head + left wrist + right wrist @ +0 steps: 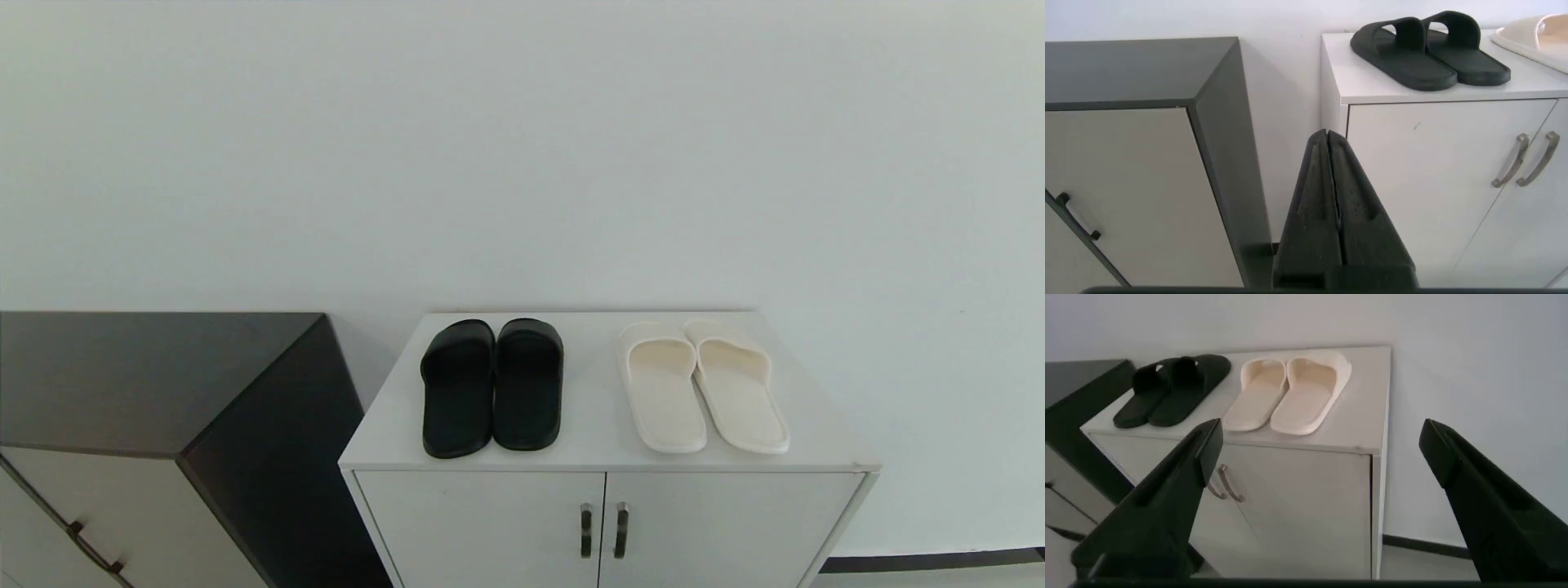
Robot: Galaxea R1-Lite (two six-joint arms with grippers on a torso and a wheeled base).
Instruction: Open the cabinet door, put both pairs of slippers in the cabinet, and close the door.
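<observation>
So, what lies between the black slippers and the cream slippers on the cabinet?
Nothing. In the head view, the stretch of cabinet top between the black slippers and the cream slippers is bare white surface.

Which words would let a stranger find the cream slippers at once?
Start at the white two-door cabinet standing right of the dark-topped cabinet. Two pairs of slippers sit on its top; the cream slippers are nearer its right end. Their pale colour separates them from the black slippers.
</observation>
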